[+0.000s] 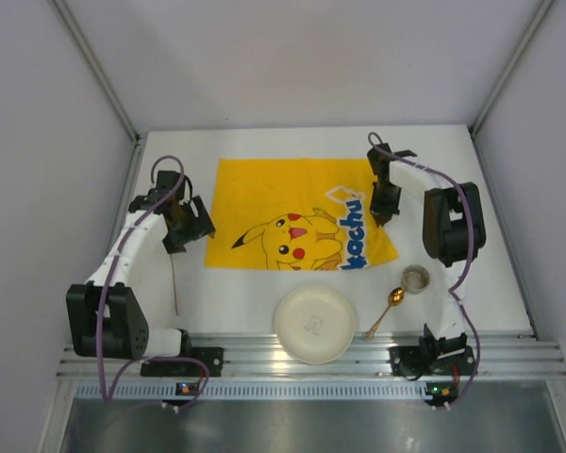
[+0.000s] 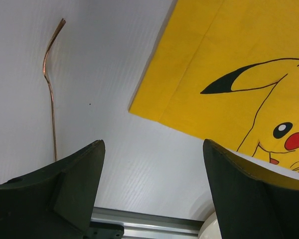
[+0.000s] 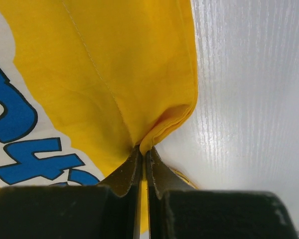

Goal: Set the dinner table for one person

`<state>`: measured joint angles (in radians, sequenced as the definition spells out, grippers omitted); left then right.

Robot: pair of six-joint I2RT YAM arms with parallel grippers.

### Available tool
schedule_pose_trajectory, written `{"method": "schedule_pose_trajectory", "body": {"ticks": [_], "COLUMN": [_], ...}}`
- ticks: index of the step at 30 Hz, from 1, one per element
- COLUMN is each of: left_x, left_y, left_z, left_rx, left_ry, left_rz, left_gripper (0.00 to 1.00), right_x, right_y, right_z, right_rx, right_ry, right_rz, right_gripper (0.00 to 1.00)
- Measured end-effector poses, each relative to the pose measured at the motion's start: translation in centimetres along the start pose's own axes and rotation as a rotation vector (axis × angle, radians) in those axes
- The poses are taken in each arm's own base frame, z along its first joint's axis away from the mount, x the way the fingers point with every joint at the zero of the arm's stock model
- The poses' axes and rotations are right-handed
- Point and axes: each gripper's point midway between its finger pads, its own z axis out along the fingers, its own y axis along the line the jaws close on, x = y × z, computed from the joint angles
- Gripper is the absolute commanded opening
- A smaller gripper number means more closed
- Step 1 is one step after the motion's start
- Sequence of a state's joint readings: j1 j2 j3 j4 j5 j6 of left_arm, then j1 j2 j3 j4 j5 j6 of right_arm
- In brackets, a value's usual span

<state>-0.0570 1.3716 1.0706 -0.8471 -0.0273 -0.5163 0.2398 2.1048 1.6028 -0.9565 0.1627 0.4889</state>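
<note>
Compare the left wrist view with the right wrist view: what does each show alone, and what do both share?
Left wrist only: a thin copper wire, Pikachu's face, and the open left claw. Right wrist only: blue lettering, and the right claw shut on a pinched fold of the yellow cloth. Both: that cloth lying on the white table.

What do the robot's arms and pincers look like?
The left arm and right arm have white links and chunky black joints, each trailed by a purple cable. The left gripper and right gripper have dark, tapering fingers.
</note>
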Motion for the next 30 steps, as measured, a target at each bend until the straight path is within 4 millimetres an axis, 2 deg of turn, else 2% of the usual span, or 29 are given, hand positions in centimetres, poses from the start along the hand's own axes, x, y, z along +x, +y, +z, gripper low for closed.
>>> {"method": "schedule_pose_trajectory", "body": {"ticks": [3, 4, 5, 6, 7, 9, 10, 15, 23, 25, 30], "left_x": [0.0, 0.0, 0.1, 0.2, 0.3, 0.5, 0.7, 0.7, 0.0, 0.0, 0.5], "left_y": [0.4, 0.5, 0.7, 1.0, 1.2, 1.8, 2.3, 4.8, 8.9, 9.8, 11.5], "left_z": [-0.2, -0.3, -0.3, -0.3, -0.2, 0.0, 0.1, 0.5, 1.2, 1.8, 3.9], "left_rx": [-0.011, -0.014, -0.018, -0.023, -0.030, -0.053, -0.068, -0.139, -0.251, -0.275, -0.321], "left_ry": [-0.013, -0.016, -0.018, -0.017, -0.016, -0.016, -0.011, -0.009, -0.007, 0.013, 0.087], "left_rz": [-0.006, -0.009, -0.013, -0.017, -0.021, -0.031, -0.038, -0.103, -0.190, -0.198, -0.192], "left_gripper": [0.86, 0.87, 0.87, 0.87, 0.88, 0.89, 0.89, 0.90, 0.89, 0.89, 0.84], "right_x": [-0.1, 0.0, 0.0, 0.0, 0.0, 0.1, 0.1, 0.1, -1.0, -1.1, 0.3], "right_y": [0.3, 0.3, 0.4, 0.5, 0.6, 0.6, 0.5, 0.1, -0.5, -0.7, -1.1], "right_z": [0.0, 0.0, 0.0, 0.0, -0.1, -0.2, -0.2, -1.2, -6.7, -7.5, -6.6], "right_rx": [-0.011, -0.015, -0.020, -0.027, -0.032, -0.034, -0.033, -0.018, -0.065, -0.076, -0.064], "right_ry": [-0.002, -0.002, 0.000, 0.002, 0.004, 0.008, 0.008, -0.005, -0.122, -0.142, -0.100], "right_rz": [-0.010, -0.014, -0.017, -0.023, -0.023, -0.037, -0.044, -0.053, -0.056, -0.059, -0.077], "right_gripper": [0.01, 0.08, 0.18, 0.43, 0.57, 0.78, 0.81, 0.82, 0.81, 0.80, 0.77]}}
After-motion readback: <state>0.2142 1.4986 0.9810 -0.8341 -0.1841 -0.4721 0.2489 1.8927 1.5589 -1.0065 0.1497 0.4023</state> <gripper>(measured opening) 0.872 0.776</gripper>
